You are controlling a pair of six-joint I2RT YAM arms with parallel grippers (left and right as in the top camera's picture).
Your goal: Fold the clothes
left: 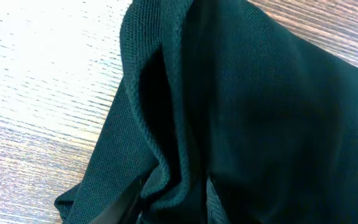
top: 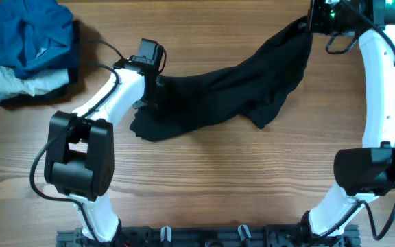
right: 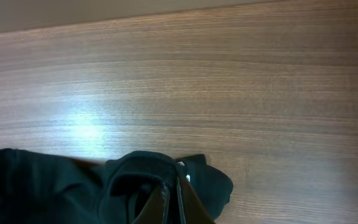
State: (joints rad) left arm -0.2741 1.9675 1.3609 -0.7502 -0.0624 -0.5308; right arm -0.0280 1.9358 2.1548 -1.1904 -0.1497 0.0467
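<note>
The clothes (top: 232, 86), a black garment, stretch in a sagging band across the table from centre-left up to the far right corner. My left gripper (top: 151, 96) is at the garment's left end. In the left wrist view black knit fabric (left: 260, 93) fills most of the frame, and a bunched hem fold sits between the closing fingers of the left gripper (left: 173, 190). My right gripper (top: 312, 24) holds the other end lifted at the back right. In the right wrist view the right gripper (right: 173, 180) is shut on a black fold (right: 42, 186) high above the wood.
A heap of other garments lies at the back left corner: a bright blue one (top: 29, 34) on top of a pale blue-white one (top: 19, 82). Bare wooden table (top: 218, 178) shows in front of the black garment.
</note>
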